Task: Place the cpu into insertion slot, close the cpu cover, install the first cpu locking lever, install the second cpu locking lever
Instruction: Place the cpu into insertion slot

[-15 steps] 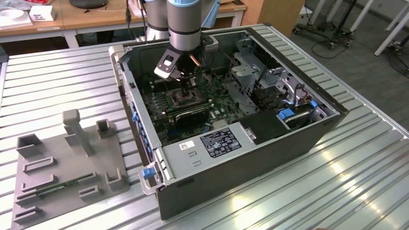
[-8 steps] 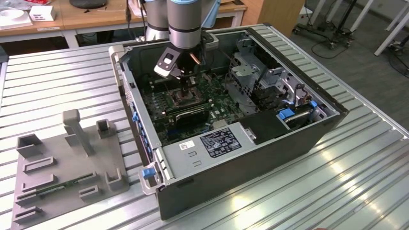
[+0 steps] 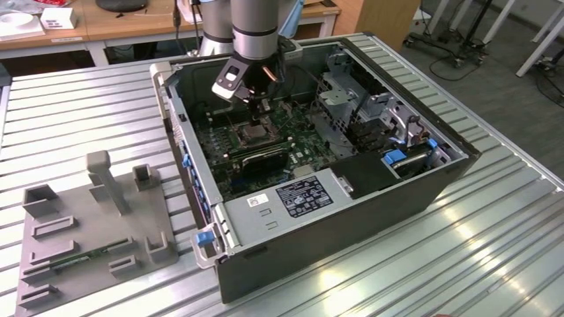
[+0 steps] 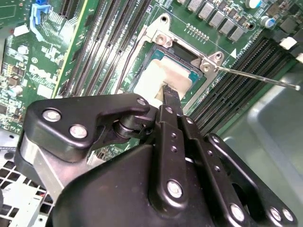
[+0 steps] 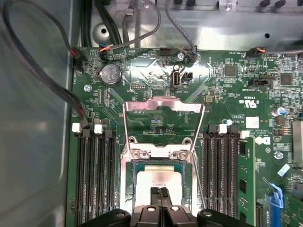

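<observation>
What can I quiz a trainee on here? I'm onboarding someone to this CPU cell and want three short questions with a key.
1. True or false: the cpu cover is closed down over the cpu.
2. In both wrist views, the tip of the claw is at: A) the cpu's pale top, B) a memory slot, C) the round coin battery.
3. Fill in: in the exterior view, the grey fixture lies on the table to that view's ____ of the computer case.

Key
1. False: the cover is flipped open and the cpu sits uncovered in its socket.
2. A.
3. Left.
</observation>
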Robot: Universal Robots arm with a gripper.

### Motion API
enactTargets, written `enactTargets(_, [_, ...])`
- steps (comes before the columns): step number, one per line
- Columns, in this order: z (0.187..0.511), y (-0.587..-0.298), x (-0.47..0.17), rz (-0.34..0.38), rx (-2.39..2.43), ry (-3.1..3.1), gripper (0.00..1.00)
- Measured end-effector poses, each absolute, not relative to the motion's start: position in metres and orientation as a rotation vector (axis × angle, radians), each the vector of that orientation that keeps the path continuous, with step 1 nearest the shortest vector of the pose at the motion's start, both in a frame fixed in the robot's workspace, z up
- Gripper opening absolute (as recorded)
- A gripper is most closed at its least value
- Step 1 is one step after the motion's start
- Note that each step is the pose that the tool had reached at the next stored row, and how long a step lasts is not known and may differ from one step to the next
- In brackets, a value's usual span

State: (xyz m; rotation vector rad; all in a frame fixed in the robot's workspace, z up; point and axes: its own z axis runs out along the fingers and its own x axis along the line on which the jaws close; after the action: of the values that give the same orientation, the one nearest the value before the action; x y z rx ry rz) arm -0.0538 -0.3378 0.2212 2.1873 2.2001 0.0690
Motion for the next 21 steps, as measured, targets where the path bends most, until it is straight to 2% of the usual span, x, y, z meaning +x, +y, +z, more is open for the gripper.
enactTargets(21, [0.2291,-0.3378,-0.0538,0.069,2.187,2.2,0.1])
